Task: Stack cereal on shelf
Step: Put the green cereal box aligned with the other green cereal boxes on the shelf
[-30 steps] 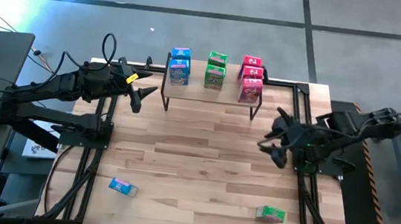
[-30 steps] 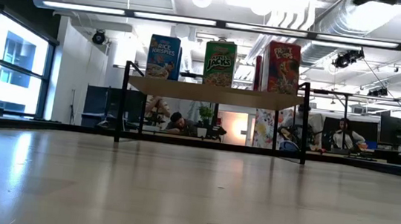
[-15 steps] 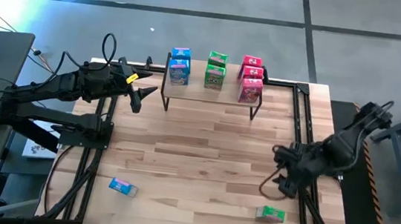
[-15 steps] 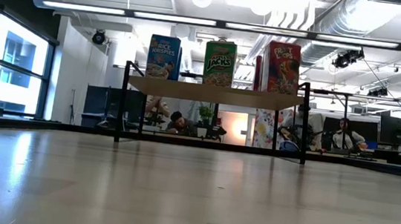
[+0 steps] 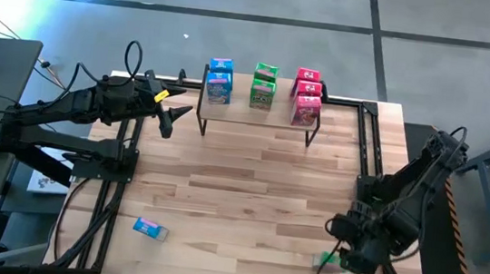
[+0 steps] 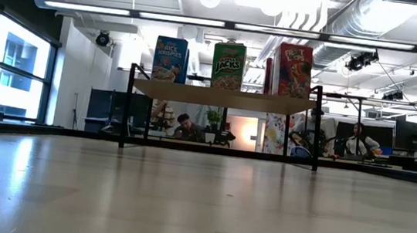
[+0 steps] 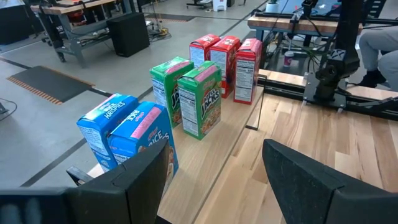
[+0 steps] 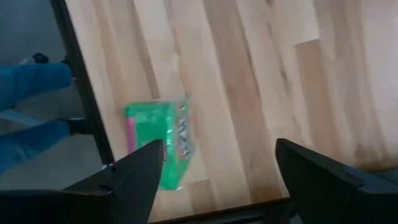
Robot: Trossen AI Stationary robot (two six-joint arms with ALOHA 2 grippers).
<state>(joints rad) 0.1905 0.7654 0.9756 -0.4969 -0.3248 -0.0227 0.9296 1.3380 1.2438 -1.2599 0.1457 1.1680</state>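
Right gripper (image 8: 214, 180) spread wide above green cereal box (image 8: 159, 140) lying near table's front right edge, left gripper (image 7: 214, 177) wide, empty, beside shelf (image 5: 257, 111) carrying seven boxes.

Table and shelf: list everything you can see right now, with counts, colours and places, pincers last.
Shelf: one, light wood top on black legs, far edge of the table.
Blue boxes: two upright at the shelf's left end; a third lies flat on the table, near left.
Green boxes: two upright at mid-shelf; a third lies flat on the table, near right.
Red boxes: three upright at the shelf's right end.
Table: one, light wood planks.
People: several seated in the room beyond the table, low view.
Left pincer: open, beside the shelf's left end, holding nothing.
Right pincer: open, over the flat green box, not gripping it.
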